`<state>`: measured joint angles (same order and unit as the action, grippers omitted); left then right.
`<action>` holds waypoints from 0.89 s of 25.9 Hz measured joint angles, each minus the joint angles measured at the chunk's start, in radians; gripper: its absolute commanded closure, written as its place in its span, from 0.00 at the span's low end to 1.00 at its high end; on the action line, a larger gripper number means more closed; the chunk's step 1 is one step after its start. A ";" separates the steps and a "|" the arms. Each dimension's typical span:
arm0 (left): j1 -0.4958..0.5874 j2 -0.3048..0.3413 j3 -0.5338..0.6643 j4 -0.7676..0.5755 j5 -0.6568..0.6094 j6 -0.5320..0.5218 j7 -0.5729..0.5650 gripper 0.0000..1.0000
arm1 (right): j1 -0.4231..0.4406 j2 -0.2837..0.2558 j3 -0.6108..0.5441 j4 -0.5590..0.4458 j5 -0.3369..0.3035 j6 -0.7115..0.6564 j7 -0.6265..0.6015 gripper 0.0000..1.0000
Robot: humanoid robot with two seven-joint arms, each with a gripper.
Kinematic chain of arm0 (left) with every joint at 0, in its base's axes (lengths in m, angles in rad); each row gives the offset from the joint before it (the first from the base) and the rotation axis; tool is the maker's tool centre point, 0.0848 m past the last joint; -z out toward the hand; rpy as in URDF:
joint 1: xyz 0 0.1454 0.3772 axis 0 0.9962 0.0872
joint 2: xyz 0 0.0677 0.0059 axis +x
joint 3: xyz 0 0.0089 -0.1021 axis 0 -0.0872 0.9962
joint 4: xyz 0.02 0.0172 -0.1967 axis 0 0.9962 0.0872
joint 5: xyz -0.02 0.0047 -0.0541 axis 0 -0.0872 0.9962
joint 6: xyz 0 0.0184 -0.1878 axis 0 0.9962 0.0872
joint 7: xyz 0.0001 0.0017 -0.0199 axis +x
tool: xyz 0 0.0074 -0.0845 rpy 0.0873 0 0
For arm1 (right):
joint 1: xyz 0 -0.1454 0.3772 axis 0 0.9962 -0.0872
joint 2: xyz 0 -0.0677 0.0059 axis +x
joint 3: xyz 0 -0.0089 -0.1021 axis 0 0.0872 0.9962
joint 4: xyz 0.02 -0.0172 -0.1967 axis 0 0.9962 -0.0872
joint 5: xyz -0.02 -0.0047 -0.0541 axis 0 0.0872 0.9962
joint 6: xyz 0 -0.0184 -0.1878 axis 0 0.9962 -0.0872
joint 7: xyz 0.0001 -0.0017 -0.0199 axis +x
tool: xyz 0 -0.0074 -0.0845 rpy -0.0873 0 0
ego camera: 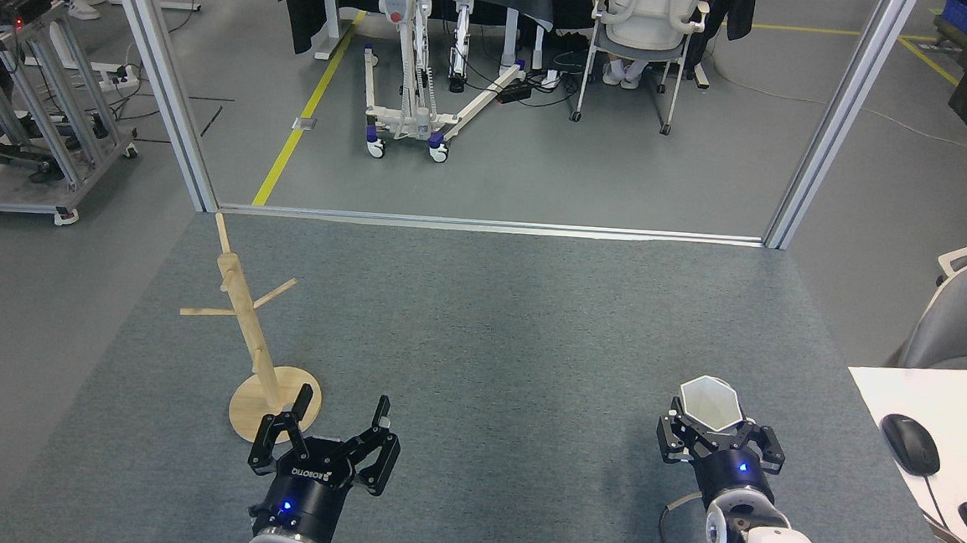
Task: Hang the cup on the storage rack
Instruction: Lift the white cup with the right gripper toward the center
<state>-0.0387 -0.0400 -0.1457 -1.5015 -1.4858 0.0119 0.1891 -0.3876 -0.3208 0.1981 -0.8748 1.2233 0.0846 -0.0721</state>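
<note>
Well across the grey carpeted bench (479, 347), the storage rack (260, 350) stands at the left, just behind the spread left end effector (339, 414), while the right end effector (720, 433) pinches the cup (710, 403), far right.

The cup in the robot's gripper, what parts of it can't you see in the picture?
From the head view:
- Cup: its lower body and bottom are hidden behind the right gripper.
- Most of its handle cannot be seen; only a bit shows past the far rim.
- Inside the cup: only white walls show; the floor is not visible.
- Storage rack: pegs on its far side are too thin to count.
</note>
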 measured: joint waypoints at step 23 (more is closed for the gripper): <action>-0.007 -0.001 -0.003 -0.004 0.002 -0.007 -0.002 0.01 | -0.086 -0.128 -0.009 -0.146 -0.182 -0.458 0.065 0.88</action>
<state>-0.0454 -0.0408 -0.1490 -1.5051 -1.4835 0.0051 0.1875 -0.4738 -0.4490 0.1888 -1.0206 1.0408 -0.3731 -0.0073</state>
